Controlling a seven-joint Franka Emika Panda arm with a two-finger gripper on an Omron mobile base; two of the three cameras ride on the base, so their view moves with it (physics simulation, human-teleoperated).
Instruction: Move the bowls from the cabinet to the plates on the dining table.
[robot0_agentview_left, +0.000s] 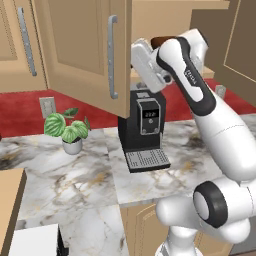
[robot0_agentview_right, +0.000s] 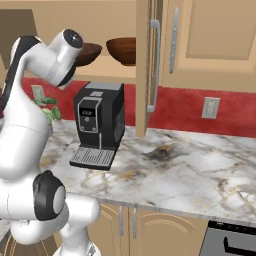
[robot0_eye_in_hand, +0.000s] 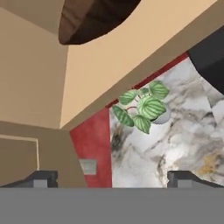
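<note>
The arm is raised high toward the open cabinet, its hand just at the front edge of the lower shelf. The hand's two fingertips stand far apart, wide open, with nothing between them.

Two bowls sit on that shelf. The reddish brown bowl is on the right, close to the open door, in plain sight. The darker bowl is to its left, a small gap between them, and the arm's wrist covers part of it from the right-hand camera. From the left-hand camera only a sliver of the reddish brown bowl peeks above the arm. Seen from the hand, the dark bowl lies ahead on the shelf, not touched by the fingers.

Below the shelf a black coffee machine stands on the marble surface, against the red wall. Left of it, farther along the surface, is a small potted plant in a white pot. The cabinet door on the left hangs open, its long silver handle facing the room.
</note>
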